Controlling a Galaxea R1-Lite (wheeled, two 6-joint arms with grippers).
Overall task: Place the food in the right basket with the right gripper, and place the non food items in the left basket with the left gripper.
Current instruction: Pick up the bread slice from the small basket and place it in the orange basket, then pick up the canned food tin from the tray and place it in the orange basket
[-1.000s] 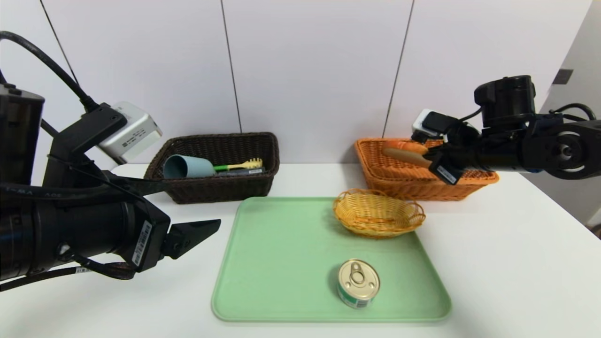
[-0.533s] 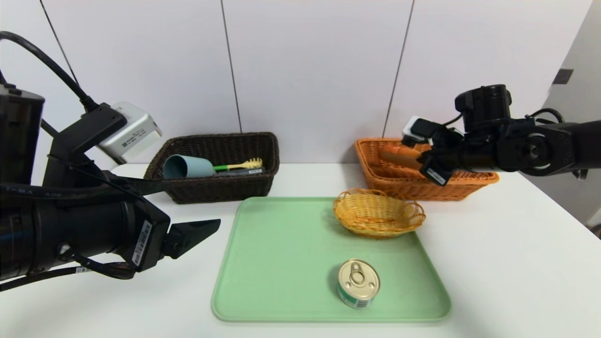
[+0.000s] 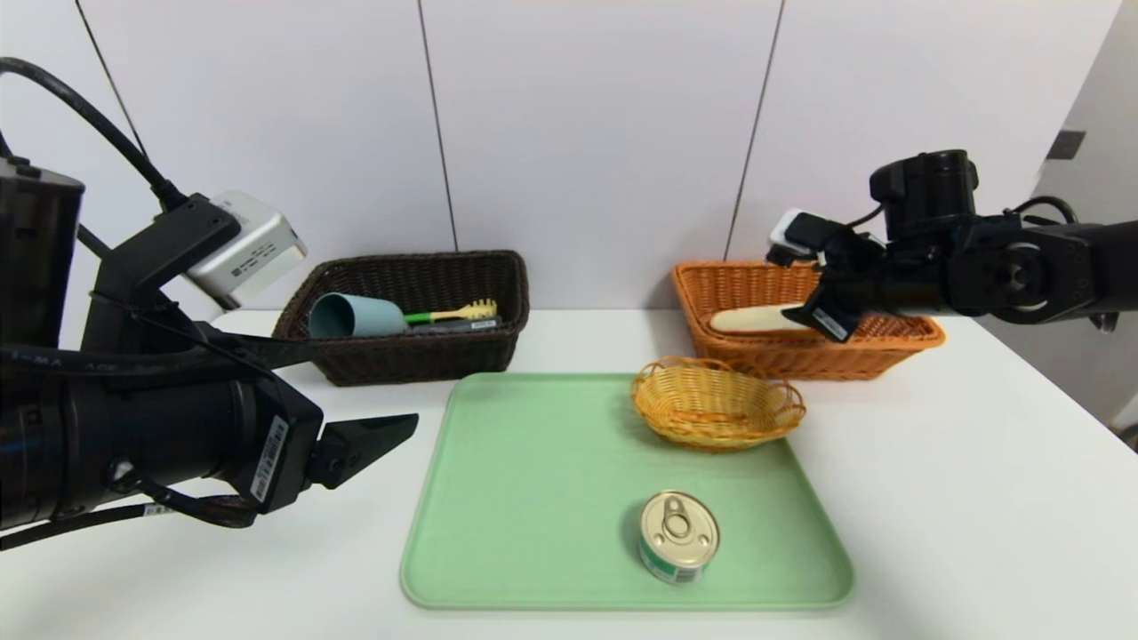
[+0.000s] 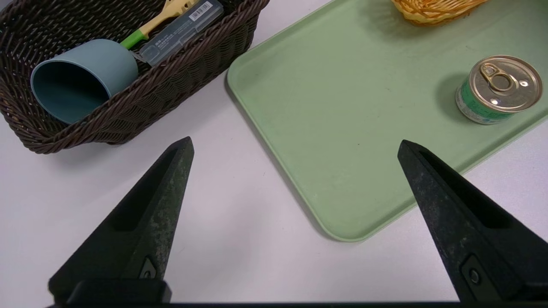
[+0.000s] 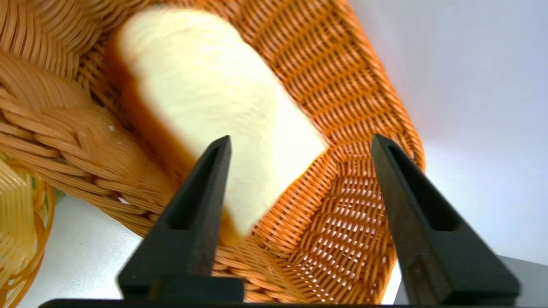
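Lying in the orange basket (image 3: pixel 889 342), the bread slice (image 5: pixel 222 107) sits below the right gripper's (image 5: pixel 299 145) released jaws.

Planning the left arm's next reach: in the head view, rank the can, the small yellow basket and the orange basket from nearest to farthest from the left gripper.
1. Can, on the tray's near right part.
2. Small yellow basket, at the tray's far right corner.
3. Orange basket, behind it on the right.
The left gripper is by the tray's left edge.

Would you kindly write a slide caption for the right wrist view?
Open right gripper above bread slice in the orange basket.
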